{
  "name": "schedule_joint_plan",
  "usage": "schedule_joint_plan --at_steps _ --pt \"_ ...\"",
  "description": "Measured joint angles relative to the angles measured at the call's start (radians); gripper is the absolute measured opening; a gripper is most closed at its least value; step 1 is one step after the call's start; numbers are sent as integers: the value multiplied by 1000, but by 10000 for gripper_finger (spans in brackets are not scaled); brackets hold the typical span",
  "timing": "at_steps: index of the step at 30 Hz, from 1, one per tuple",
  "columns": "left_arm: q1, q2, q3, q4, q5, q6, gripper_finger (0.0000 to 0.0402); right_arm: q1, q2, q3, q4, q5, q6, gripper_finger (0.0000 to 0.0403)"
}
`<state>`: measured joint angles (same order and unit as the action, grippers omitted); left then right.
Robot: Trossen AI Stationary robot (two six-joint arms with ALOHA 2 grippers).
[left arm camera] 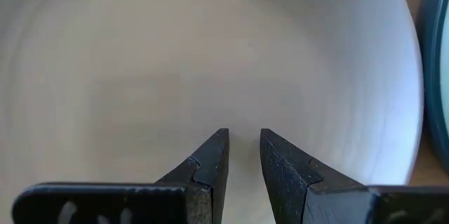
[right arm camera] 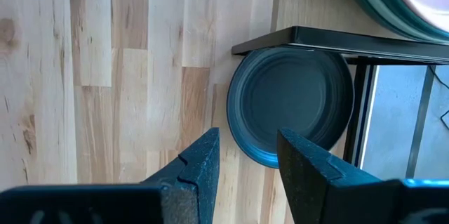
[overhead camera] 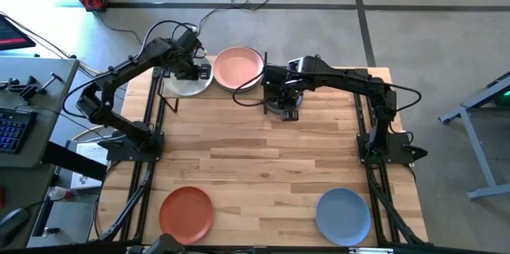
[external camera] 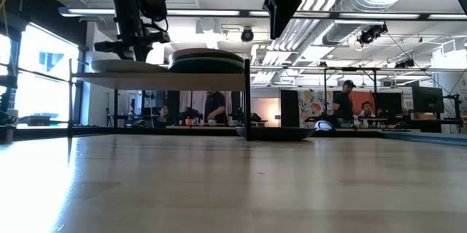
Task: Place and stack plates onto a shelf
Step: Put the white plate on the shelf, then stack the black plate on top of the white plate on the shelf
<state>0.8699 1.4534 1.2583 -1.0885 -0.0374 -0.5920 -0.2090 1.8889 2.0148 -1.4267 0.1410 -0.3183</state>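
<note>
The shelf [overhead camera: 213, 79] sits at the far edge of your counter [overhead camera: 263, 166] in the high view, with an off-white plate [overhead camera: 185, 85] on its left half and a pink plate [overhead camera: 237, 67] topping a stack on its right half. Your left claw [overhead camera: 196, 69] hangs over the off-white plate's middle. Your right claw [overhead camera: 285, 101] hangs over a dark plate [overhead camera: 285, 111] lying on the counter just right of the shelf. A terracotta plate [overhead camera: 186, 212] and a blue plate [overhead camera: 343, 214] lie well apart at the near edge.

In the low view the shelf board [external camera: 157, 77] stands raised on its black frame, carrying the off-white plate [external camera: 120, 66] and the stack [external camera: 207, 60], whose dark teal side shows. The dark plate [external camera: 275, 132] rests on the counter beside the shelf's right upright, with your right claw [external camera: 283, 3] high above it, apart from it.

Your left wrist view shows the claw [left arm camera: 243, 155] with a narrow gap between its fingers [left arm camera: 210, 164], holding nothing, close over the off-white plate [left arm camera: 210, 55].

Your right wrist view shows the claw [right arm camera: 247, 155] parted, empty, above the dark plate [right arm camera: 291, 101], which lies partly under the shelf's black frame [right arm camera: 337, 40]
</note>
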Motion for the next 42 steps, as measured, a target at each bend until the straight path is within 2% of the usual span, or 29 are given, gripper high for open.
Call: schedule_joint_plan --at_steps 11,18,22,29,38,42 --pt "-18 -63 -5 30 -1 2 76 0 0 0 3 0 7 119" --pt "-76 -168 -4 31 25 2 76 0 0 0 3 1 8 119" --pt "-148 -239 -4 30 26 2 76 -1 0 0 3 -28 46 119" --pt "-338 -326 -3 -48 27 2 76 -6 0 0 -5 -131 165 119" --pt "-539 -341 -3 -239 27 2 76 15 0 0 -8 -145 323 119" --pt "-608 -341 -3 -259 27 2 76 41 1 0 -8 -163 404 119"
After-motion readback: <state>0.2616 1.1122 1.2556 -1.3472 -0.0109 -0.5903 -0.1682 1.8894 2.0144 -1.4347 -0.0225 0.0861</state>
